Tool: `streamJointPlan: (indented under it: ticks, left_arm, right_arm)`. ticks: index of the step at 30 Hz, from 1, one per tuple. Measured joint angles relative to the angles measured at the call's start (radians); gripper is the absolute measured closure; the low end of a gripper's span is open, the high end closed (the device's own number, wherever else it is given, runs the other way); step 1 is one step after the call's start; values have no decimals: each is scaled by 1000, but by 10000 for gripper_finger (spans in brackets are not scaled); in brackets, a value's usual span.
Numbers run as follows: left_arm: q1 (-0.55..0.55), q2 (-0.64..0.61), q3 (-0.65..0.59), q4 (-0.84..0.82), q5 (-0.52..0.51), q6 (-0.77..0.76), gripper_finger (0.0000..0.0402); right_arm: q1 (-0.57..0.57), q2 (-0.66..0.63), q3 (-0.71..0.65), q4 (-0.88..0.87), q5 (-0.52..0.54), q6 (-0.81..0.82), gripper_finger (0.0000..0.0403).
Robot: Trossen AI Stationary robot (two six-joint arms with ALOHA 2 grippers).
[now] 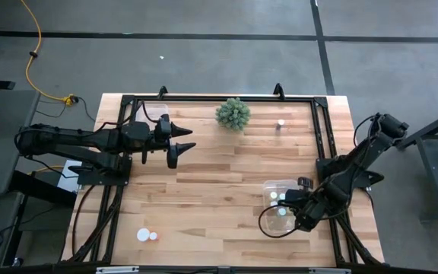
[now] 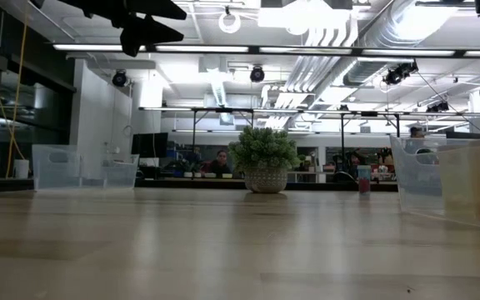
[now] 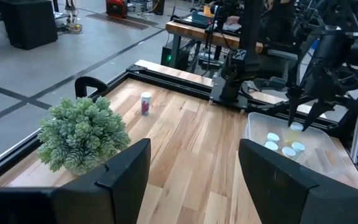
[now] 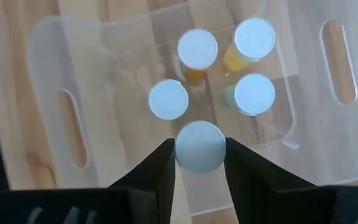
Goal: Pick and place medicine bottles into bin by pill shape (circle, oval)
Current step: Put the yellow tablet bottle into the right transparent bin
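Right wrist: right tool (image 4: 199, 163) pinching bottle (image 4: 200, 145) over bin (image 4: 55, 56), four bottles inside | High: placing step at lower right; next, release, then fetch far bottle (image 1: 280, 124) | Left wrist: left tool (image 3: 193, 165) spread, idle.

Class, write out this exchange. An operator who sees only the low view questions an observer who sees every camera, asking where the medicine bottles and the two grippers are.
Operator: I see one bottle to the right of the plant. Are there others?
Observer: Yes. Four bottles stand in the clear bin, and the right gripper holds a fifth bottle over it.
Operator: Dark fingers hang at my upper left. Whose are they?
Observer: They belong to the left gripper, which hovers open beside the plant.
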Motion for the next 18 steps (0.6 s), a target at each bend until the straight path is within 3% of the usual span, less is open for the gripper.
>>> streamJointPlan:
  ticks: [18]
  left_arm:
    - [0,0,0,-1,0,3,170]
  right_arm:
    - [-1,0,-120,96,51,21,295]
